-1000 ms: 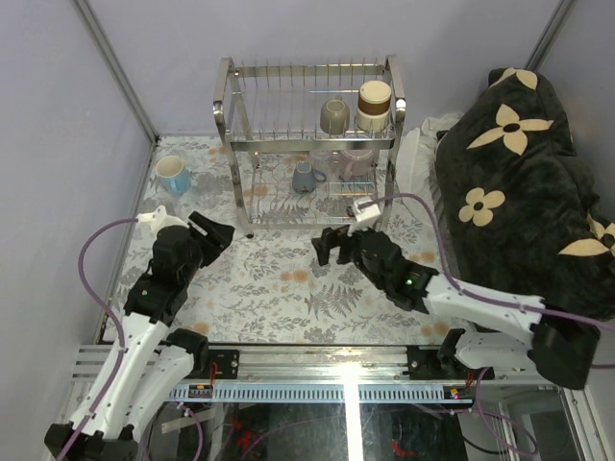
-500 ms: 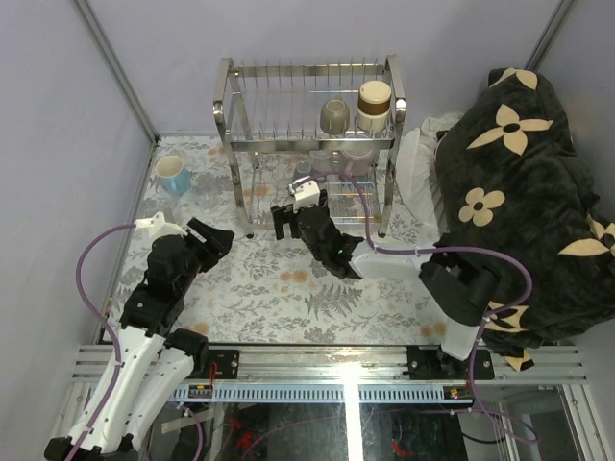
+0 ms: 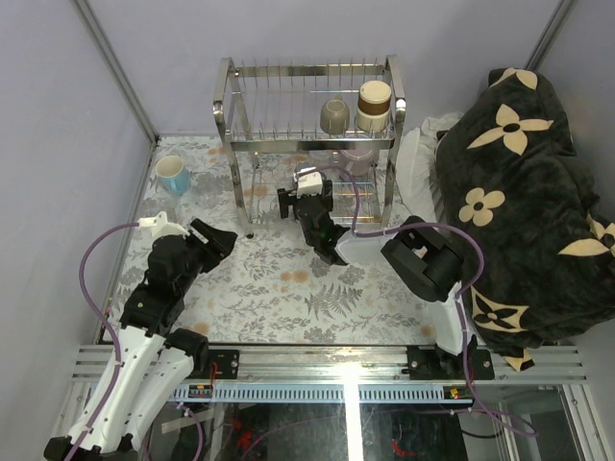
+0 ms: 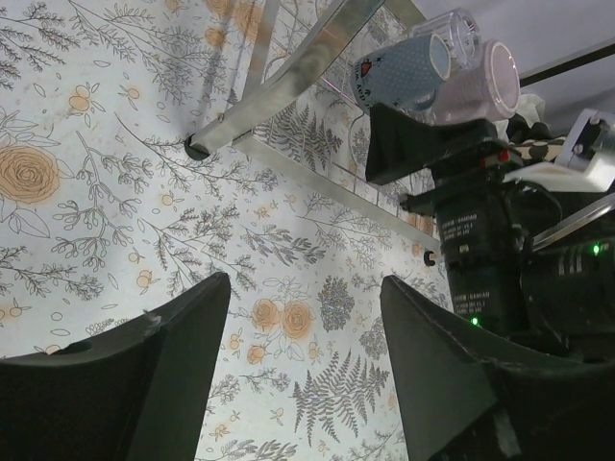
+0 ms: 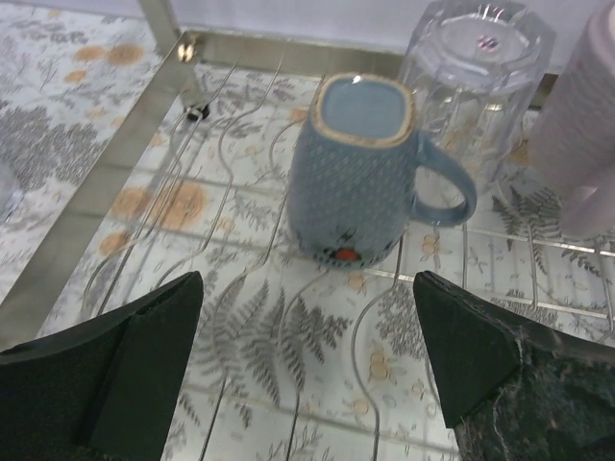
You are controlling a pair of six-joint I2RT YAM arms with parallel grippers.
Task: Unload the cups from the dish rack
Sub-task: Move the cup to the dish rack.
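The dish rack (image 3: 227,108) stands at the back of the table. Its upper tier holds an olive-grey mug (image 3: 334,116) and a brown-and-cream cup (image 3: 374,104). On the lower tier, the right wrist view shows a grey-blue cup (image 5: 354,173) upside down, a clear glass (image 5: 476,77) and a pale lilac mug (image 5: 581,134). My right gripper (image 3: 306,195) is open just in front of the grey-blue cup, its jaws (image 5: 307,365) apart from it. A light blue mug (image 3: 173,176) stands on the table at the left. My left gripper (image 3: 219,237) is open and empty over the table (image 4: 307,365).
A black cushion with cream flowers (image 3: 519,182) fills the right side. Grey walls close in at the back and left. The rack's front post (image 4: 288,77) and my right arm (image 4: 480,240) show in the left wrist view. The flowered tablecloth (image 3: 279,288) covers the table.
My right arm has swung left and forward, bringing its open gripper up to the rack's lower tier in front of the grey-blue cup. My left arm has barely moved.
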